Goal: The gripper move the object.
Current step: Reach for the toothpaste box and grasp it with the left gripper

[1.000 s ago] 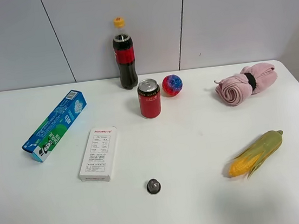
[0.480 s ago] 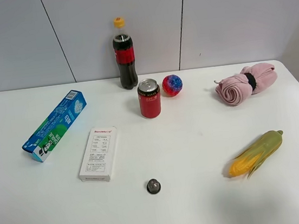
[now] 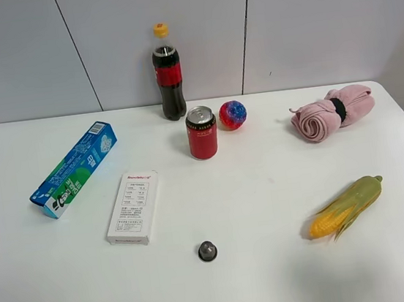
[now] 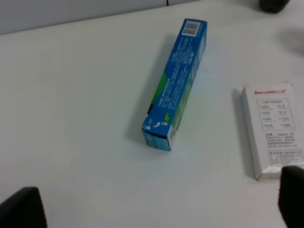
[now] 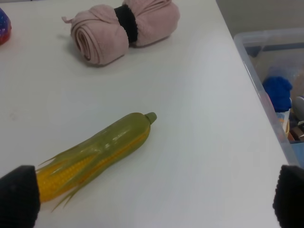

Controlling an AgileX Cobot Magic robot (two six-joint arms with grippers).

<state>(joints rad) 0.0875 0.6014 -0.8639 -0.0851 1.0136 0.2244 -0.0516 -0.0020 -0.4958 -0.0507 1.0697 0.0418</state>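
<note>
The object, a long slim blue and green carton (image 3: 75,170), lies flat at the left of the white table (image 3: 251,189), slanting from near left to far right. It also shows in the left wrist view (image 4: 176,83). My left gripper (image 4: 156,202) moves high above the table, well back from the carton's near end, open and empty, with only its black fingertips (image 4: 23,209) showing. My right gripper (image 5: 153,197) is open and empty above the table's right side. Neither arm shows in the exterior view.
A flat white box with text (image 3: 133,208) lies right of the carton. A cola bottle (image 3: 168,72), red can (image 3: 202,132), coloured ball (image 3: 232,115), pink rolled cloth (image 3: 332,113), toy corn (image 3: 345,208) and small dark cap (image 3: 208,251) stand around. A plastic bin (image 5: 273,80) sits off the table's right edge.
</note>
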